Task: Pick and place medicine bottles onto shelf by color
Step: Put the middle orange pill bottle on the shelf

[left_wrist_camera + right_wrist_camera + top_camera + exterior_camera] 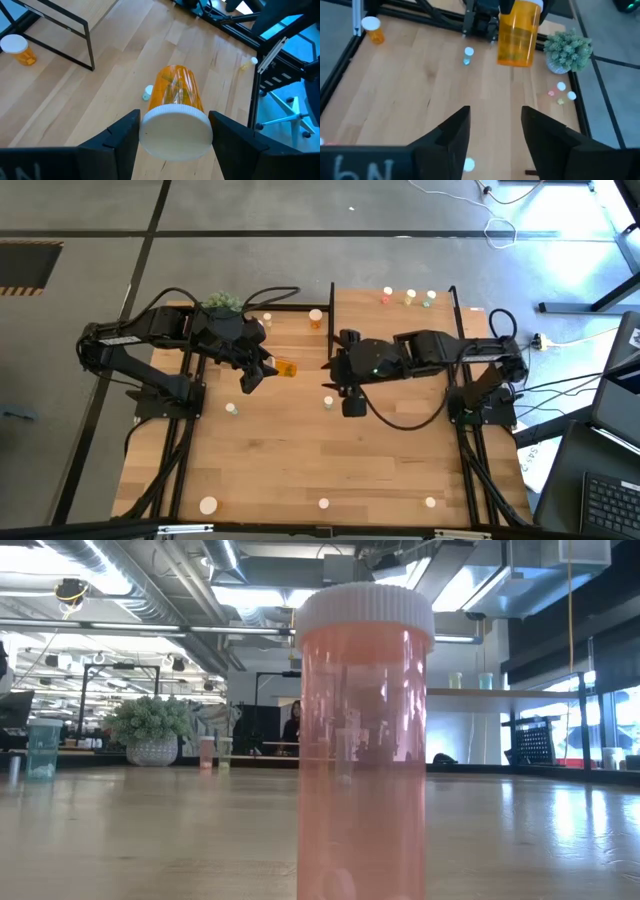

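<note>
In the left wrist view a large orange bottle with a white cap sticks out between the fingers of my left gripper, which is shut on it above the table's middle. My right gripper faces it from the right, open, with nothing between its fingers. Another orange bottle stands on its base left of the shelf. Three small bottles stand on the shelf board. Small bottles stand on the table. My left gripper pinches the orange bottle's white cap between its two fingers, one on each side of the cap's rim. The fingers slant down from the table's left. The bottle is lifted clear and points on past the fingertips, bottom end toward the right arm.
A green plant ball in a pot stands at the far left by the left arm. Two more small bottles and a large orange one stand along the near edge. A pink-orange bottle stands right before the low camera. Black frame posts edge the shelf.
</note>
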{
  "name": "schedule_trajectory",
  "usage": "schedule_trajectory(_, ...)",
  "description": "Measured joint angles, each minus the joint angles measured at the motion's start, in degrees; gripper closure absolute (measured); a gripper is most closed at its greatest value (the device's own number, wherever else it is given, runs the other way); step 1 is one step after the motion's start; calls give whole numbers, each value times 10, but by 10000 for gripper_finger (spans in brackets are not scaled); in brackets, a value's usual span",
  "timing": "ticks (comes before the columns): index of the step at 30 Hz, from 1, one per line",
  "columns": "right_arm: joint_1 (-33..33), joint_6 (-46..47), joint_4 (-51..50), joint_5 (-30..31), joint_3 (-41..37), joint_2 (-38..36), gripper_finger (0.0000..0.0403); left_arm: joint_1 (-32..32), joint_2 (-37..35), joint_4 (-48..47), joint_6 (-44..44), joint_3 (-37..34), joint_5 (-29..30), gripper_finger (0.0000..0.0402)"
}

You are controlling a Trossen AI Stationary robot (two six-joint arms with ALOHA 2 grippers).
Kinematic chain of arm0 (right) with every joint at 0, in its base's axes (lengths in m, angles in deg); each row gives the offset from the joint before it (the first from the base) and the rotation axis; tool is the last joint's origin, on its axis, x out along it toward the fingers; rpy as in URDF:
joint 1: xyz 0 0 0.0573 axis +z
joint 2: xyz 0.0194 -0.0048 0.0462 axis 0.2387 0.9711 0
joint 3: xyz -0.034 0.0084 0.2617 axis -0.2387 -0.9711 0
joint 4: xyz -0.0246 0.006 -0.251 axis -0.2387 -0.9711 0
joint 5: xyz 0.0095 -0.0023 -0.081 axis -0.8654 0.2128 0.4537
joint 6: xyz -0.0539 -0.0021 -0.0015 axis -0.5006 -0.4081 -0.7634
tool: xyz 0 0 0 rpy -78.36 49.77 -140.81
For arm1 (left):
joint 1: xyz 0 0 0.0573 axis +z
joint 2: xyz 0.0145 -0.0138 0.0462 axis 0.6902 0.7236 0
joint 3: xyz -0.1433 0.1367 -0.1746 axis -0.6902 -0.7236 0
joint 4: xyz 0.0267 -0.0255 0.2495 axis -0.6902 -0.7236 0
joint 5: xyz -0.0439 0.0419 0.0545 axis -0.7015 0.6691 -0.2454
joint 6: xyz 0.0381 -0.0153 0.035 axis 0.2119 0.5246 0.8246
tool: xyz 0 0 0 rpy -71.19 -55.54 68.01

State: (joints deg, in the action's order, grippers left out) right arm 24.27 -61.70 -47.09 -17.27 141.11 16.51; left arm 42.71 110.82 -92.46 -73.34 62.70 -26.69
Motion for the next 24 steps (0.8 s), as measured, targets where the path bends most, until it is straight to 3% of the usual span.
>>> schedule_trajectory(3, 0, -18, 16, 29, 0, 11, 203, 0, 0, 0, 0, 0, 0, 193)
schedule_trajectory(12, -2, -36, 47, 31, 0, 12, 192, 0, 0, 0, 0, 0, 0, 193)
schedule_trajectory(18, -12, 34, 52, 26, 0, 12, 192, 0, 0, 6, 1, 0, 0, 193)
schedule_trajectory(24, -23, 36, 55, 13, 0, 12, 192, 0, 0, 31, 13, 0, 0, 193)
